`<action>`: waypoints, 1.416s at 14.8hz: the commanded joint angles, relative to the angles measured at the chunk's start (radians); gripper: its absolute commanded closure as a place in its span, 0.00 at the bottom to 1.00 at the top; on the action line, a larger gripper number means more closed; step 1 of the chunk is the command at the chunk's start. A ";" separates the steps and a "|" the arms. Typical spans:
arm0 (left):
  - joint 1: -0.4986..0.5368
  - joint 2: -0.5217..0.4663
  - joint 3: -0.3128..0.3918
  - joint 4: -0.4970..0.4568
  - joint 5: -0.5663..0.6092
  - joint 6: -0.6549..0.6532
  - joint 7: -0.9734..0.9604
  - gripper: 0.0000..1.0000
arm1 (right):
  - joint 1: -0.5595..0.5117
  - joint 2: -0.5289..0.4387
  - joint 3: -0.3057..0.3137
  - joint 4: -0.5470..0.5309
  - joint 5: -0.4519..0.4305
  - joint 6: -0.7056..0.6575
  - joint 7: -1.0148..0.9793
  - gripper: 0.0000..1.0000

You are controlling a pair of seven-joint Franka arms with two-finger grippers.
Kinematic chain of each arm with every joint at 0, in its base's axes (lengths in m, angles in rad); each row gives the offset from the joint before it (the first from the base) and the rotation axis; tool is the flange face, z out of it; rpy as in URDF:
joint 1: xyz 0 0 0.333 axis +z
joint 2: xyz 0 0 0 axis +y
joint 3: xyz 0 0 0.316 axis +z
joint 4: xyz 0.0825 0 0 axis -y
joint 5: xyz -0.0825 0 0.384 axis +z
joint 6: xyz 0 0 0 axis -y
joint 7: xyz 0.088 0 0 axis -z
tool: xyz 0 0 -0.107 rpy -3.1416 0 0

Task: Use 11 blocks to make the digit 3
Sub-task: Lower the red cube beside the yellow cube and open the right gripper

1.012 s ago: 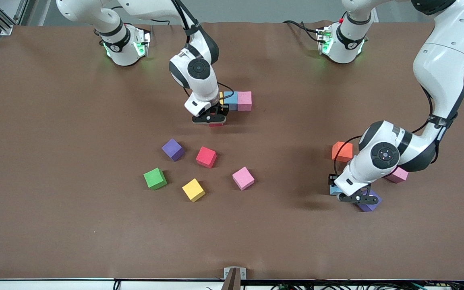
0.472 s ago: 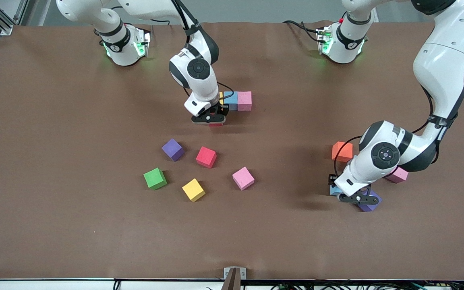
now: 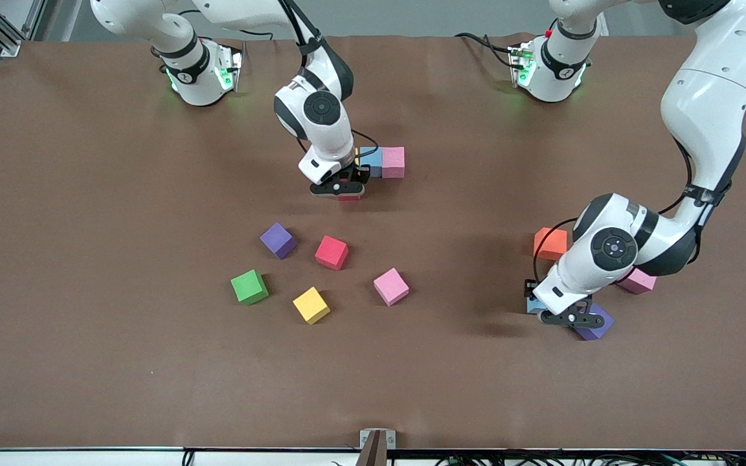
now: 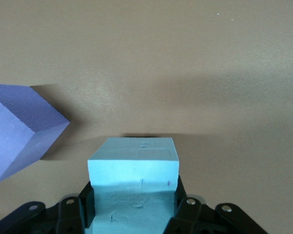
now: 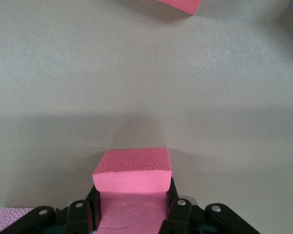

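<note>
A short row of blocks lies mid-table: yellow [image 3: 355,157] mostly hidden, light blue [image 3: 371,160], pink [image 3: 393,162]. My right gripper [image 3: 337,189] is shut on a red block [image 3: 348,197] [image 5: 132,175], low over the table beside the row's yellow end. My left gripper [image 3: 570,317] is shut on a light blue block [image 3: 532,303] [image 4: 133,163] low beside a purple block [image 3: 596,325] [image 4: 19,131]. Loose blocks: purple [image 3: 278,240], red [image 3: 331,252], pink [image 3: 390,286], yellow [image 3: 311,305], and pink [image 3: 640,281] under the left arm.
A green cube [image 3: 248,287] sits by the loose group, nearer the right arm's end. An orange cube [image 3: 550,243] lies close to the left arm's wrist. Bare brown mat spreads between the two clusters and along the edge nearest the front camera.
The right gripper with the red block has edged a little toward the row. The left gripper with the light blue block has shifted slightly toward the right arm's end.
</note>
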 commanded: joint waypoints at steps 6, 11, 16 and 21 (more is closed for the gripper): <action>-0.006 -0.013 0.004 0.001 0.004 -0.015 -0.014 0.53 | 0.003 -0.045 0.003 -0.049 0.011 -0.001 -0.010 1.00; -0.004 -0.015 0.004 -0.002 0.004 -0.015 -0.016 0.53 | 0.001 -0.045 0.003 -0.049 0.011 -0.002 -0.016 1.00; -0.003 -0.016 0.004 0.000 0.004 -0.021 -0.016 0.53 | 0.000 -0.048 0.003 -0.058 0.009 -0.002 -0.041 1.00; -0.001 -0.021 0.001 0.003 0.004 -0.050 -0.016 0.53 | 0.000 -0.048 0.003 -0.058 0.009 -0.001 -0.039 1.00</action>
